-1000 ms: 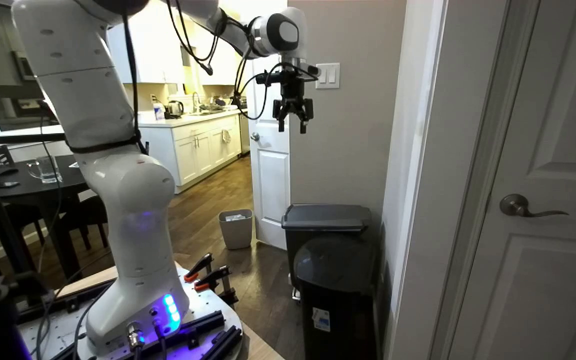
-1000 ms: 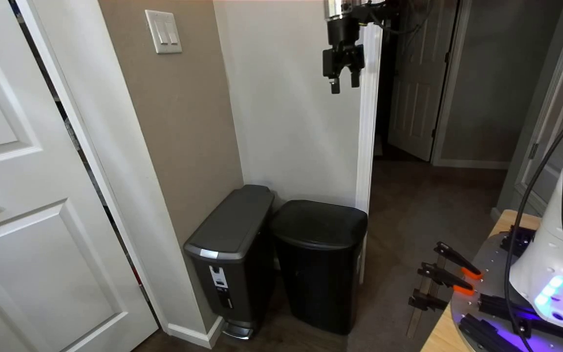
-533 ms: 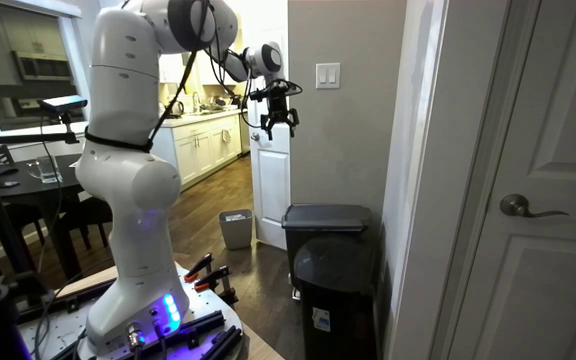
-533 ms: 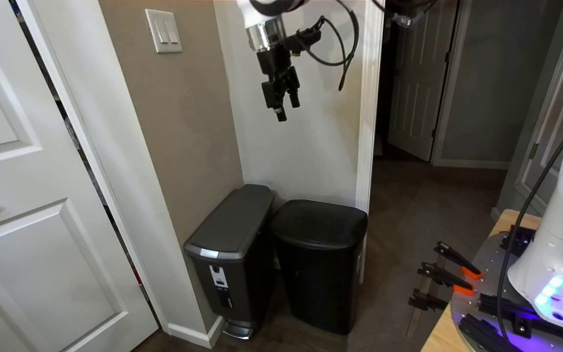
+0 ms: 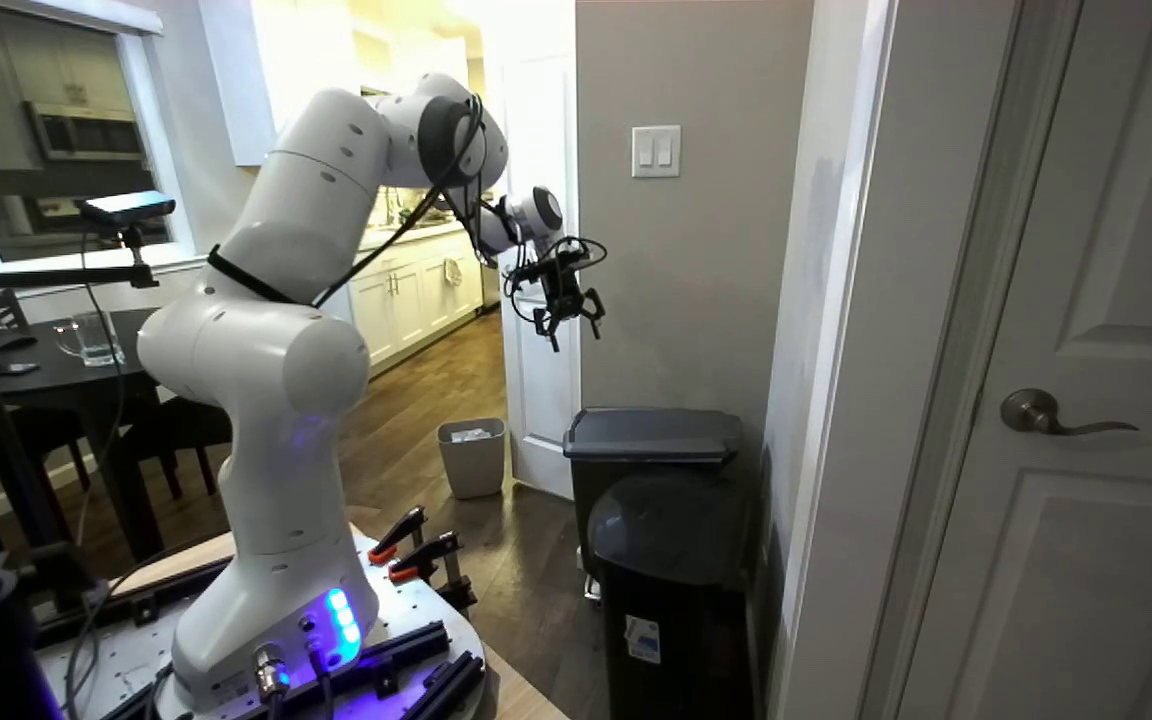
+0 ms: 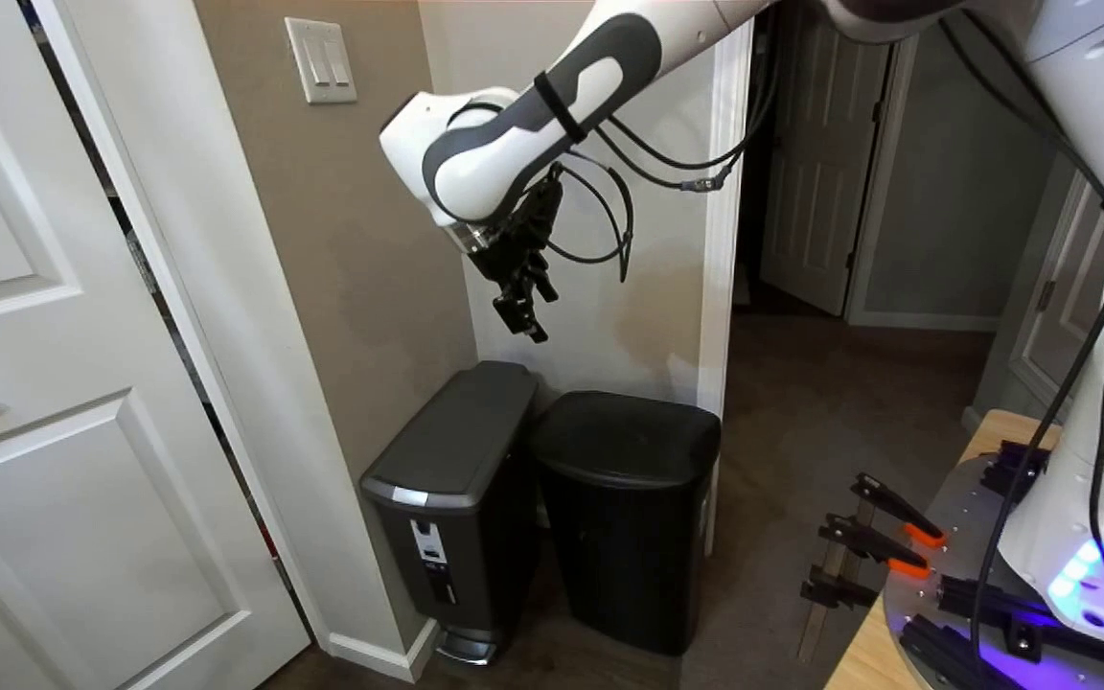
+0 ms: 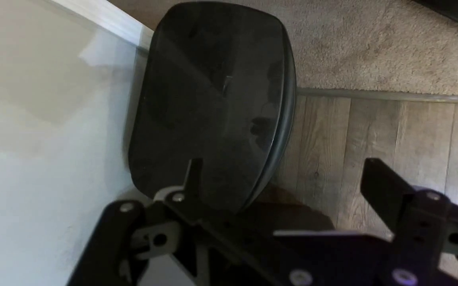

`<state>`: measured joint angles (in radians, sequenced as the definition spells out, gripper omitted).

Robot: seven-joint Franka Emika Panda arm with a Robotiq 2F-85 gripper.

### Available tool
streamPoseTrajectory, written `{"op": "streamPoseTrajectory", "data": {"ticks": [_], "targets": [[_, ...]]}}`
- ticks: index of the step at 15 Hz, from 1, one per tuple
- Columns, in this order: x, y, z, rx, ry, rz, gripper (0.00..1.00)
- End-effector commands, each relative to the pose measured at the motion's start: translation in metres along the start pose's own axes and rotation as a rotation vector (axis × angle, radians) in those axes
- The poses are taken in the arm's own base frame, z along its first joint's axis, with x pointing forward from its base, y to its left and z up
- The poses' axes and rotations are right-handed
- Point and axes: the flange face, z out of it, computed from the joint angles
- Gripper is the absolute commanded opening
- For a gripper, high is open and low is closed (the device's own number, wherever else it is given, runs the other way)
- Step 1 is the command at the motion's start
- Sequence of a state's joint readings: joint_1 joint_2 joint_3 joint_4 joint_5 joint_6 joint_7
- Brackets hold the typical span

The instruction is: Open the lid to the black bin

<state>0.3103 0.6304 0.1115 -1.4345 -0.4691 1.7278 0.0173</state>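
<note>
The black bin stands in the wall corner; its body shows in both exterior views [image 5: 681, 650] [image 6: 624, 565], with a light label in one of them. Its lid lies flat and closed on top [image 5: 671, 530] [image 6: 629, 436]. In the wrist view the lid [image 7: 217, 91] fills the upper middle, its curved front rim facing right; the body is hidden beneath. My gripper [image 5: 576, 340] [image 6: 544, 318] is open and empty, tilted downward, above lid height and apart from both. In the wrist view its fingers [image 7: 282, 163] are wide apart, the left one overlapping the lid's lower part.
A second bin with a dark grey lid [image 5: 651, 437] [image 6: 461, 441] stands beside the black bin. A light wall [image 7: 34, 159] rises close behind the black bin. A small grey-tan bin [image 5: 472, 475] stands by the white door. Clamps [image 6: 868, 541] stick out from the robot's table.
The arm has reached farther out and lower. My gripper has come down toward lid height, moved toward the wall corner and tilted. The bins and lid have not moved.
</note>
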Motion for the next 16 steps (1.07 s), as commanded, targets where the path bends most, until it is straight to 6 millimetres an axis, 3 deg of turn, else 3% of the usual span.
{"op": "streamPoseTrajectory", "data": {"ticks": [1, 2, 4, 10, 12, 15, 16], "targets": [[0.012, 0.019, 0.035, 0.019, -0.058, 0.000, 1.00], [0.010, 0.005, 0.027, 0.002, -0.038, 0.009, 1.00], [0.014, 0.013, 0.042, 0.004, -0.055, 0.021, 1.00], [0.016, 0.016, 0.038, 0.004, -0.046, 0.027, 1.00], [0.020, 0.006, 0.039, -0.027, -0.037, 0.039, 1.00], [0.037, -0.014, 0.066, -0.033, -0.041, 0.038, 1.00], [0.043, -0.024, 0.084, -0.010, -0.046, 0.028, 1.00]]}}
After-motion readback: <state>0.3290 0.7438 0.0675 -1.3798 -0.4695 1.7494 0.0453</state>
